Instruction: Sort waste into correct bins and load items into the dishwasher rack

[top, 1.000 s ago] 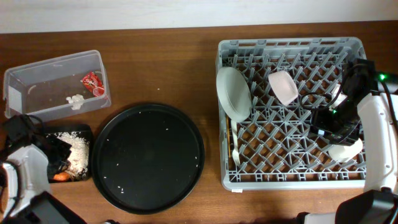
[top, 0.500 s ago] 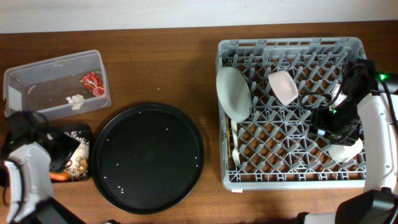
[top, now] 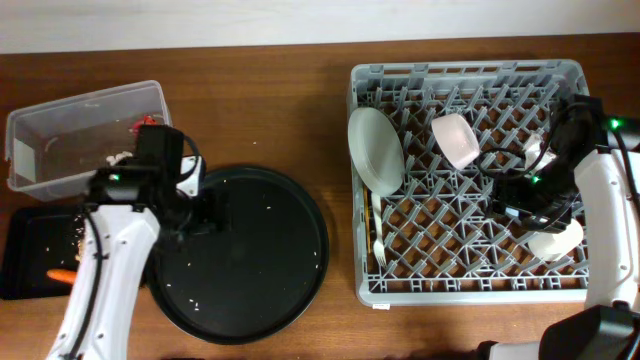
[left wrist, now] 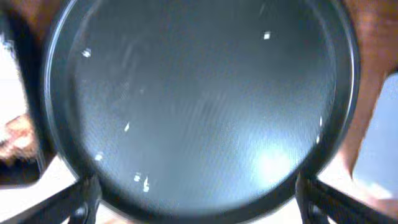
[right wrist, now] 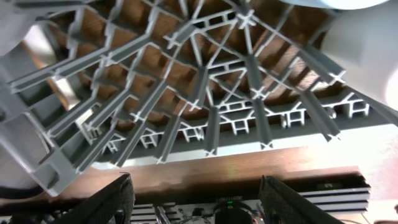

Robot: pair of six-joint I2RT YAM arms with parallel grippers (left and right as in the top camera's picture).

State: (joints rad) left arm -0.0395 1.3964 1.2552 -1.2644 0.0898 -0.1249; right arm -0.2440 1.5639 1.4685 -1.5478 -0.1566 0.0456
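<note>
Overhead: the left gripper (top: pixel 213 212) hangs over the left edge of the round black tray (top: pixel 270 290), dark against dark, so its opening cannot be read here. Its arm covers a corner of the clear tub (top: pixel 60 140) at upper left and hides most of the red wrapper (top: pixel 140 124). A low swing could clip the tub wall. The carrot (top: pixel 62 275) lies in the shallow black tray (top: pixel 25 260), which the left frame edge cuts off. At right, the dishwasher rack (top: pixel 465 285) holds the plate (top: pixel 375 150), bowl (top: pixel 455 140), fork (top: pixel 379 242) and cream-white cup (top: pixel 556 243). The right gripper (top: pixel 518 205) hovers above the pegs just beside that cup. A low sideways pull could catch a peg or tip the cup. The arm may hide a second cup; I cannot tell.

Left wrist: the view is blurred. The claw is spread wide and holds nothing, with the fingers (left wrist: pixel 79 200) only at the bottom corners. Pale grains dot the round tray, too small for an easy pinch.

Right wrist: the claw is partly open and empty, its fingers cut off at the bottom. The rack grid fills the upper part of the frame. The white curve at upper right is probably the cup. The pale shape at far left is unclear.
</note>
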